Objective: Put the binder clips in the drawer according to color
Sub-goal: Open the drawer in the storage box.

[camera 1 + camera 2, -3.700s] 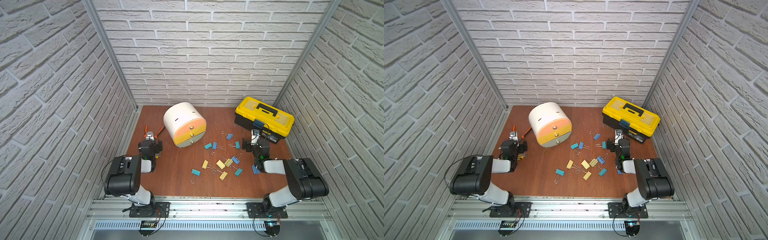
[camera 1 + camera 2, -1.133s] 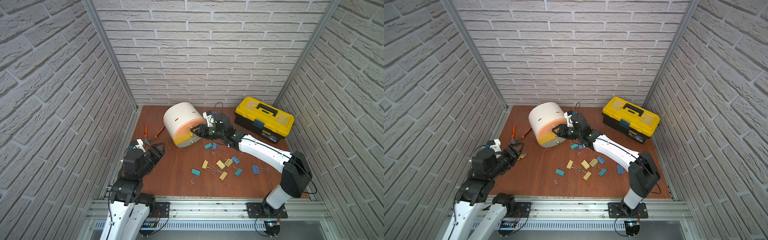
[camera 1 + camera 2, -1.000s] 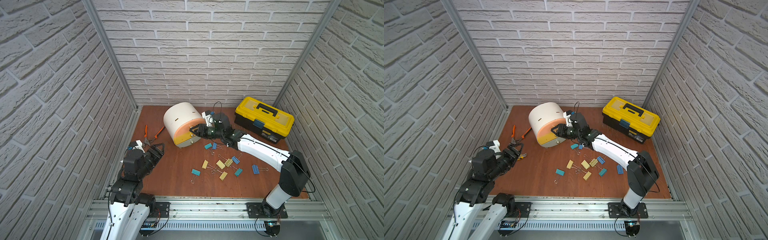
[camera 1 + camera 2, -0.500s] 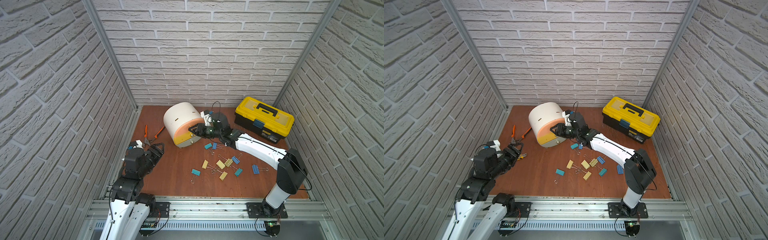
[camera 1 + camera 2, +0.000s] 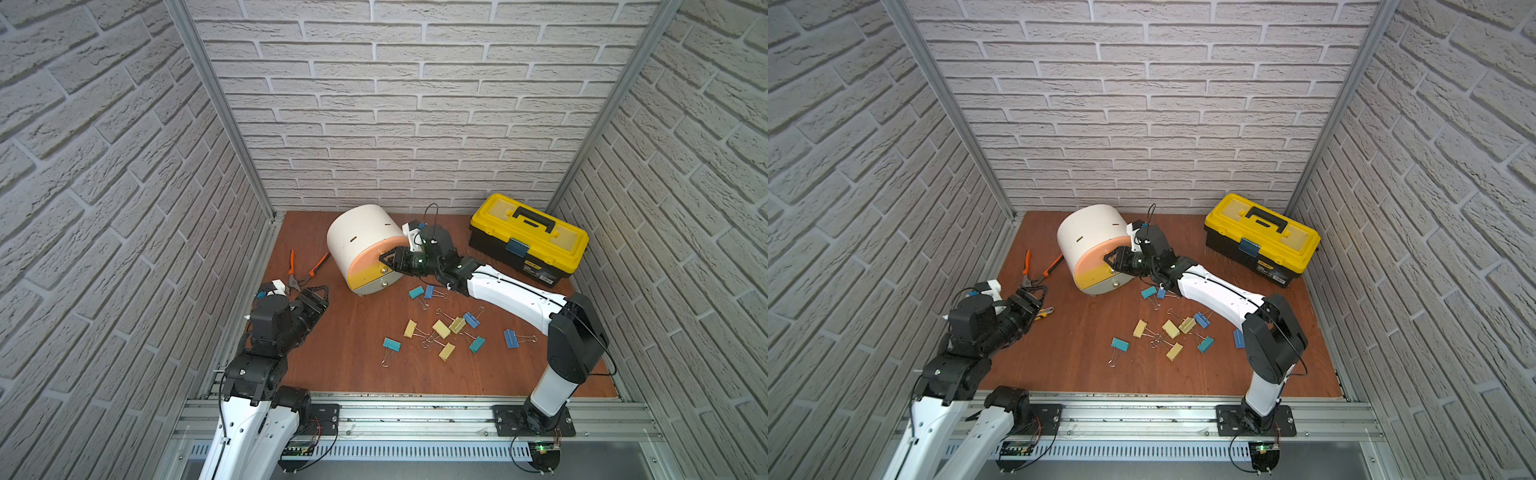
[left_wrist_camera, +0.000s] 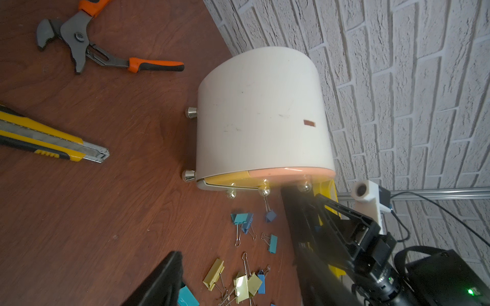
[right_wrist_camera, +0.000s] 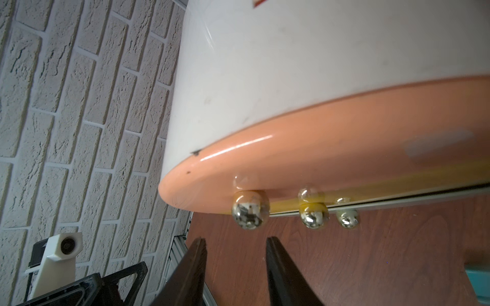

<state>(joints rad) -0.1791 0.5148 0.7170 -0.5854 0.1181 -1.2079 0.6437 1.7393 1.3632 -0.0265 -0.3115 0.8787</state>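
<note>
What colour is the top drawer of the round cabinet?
Peach; the top drawer shows best in the right wrist view.

White brick walls (image 5: 415,104), wooden floor (image 5: 353,353).
The walls close in on three sides, joined by grey metal corner posts (image 5: 220,104). The reddish-brown floor is evenly lit, and a metal rail (image 5: 415,415) runs along the open front.

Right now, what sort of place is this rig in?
Probably a mock-up robot test cell, not a real workshop: brick-pattern wall panels, aluminium corner posts, and a small wooden tabletop.
</note>
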